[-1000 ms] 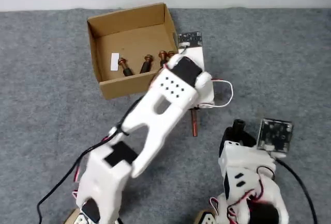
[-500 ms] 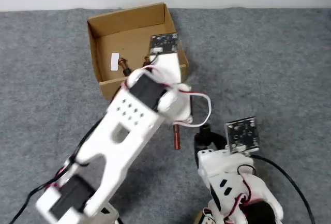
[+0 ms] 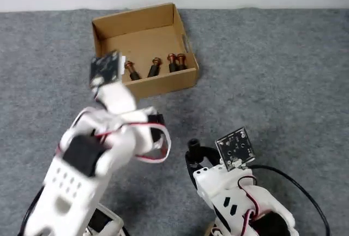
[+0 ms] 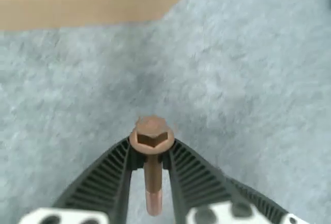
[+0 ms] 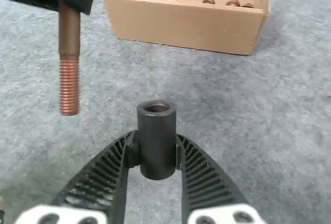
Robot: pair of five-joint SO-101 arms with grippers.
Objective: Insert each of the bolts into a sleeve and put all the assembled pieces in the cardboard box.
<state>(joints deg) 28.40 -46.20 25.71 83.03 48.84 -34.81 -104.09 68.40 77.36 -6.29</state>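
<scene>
Grey carpet-like table cover, open brown cardboard box at 12 o'clock in the high view, four assembled bolt-and-sleeve pieces lying in a row on its floor toward the near wall. White left arm comes up from 7 o'clock, and its wrist camera board overlaps the box's near-left wall. The arm's own body covers its gripper from above. White right arm sits at 5 o'clock with its black jaws toward 11 o'clock. Left wrist view: left gripper clenched on a copper hex-head bolt just under the head, carpet below, box wall at the far edge. Right wrist view: right gripper clamped on a black cylindrical metal sleeve, upright with the open bore facing up. This view also gives the bolt hanging thread-down from the left jaws, off to one side of the sleeve, apart and not over the bore, with the box and four copper heads behind. High view gives the sleeve as a dark stub at 6 o'clock from the box, well apart. Against 0.5 s ago, the left arm has swung away from the box's right corner toward 9 o'clock and the bolt has gone with it. The right arm has shifted slightly toward 9 o'clock, grip unchanged. Box and its four pieces unmoved.
</scene>
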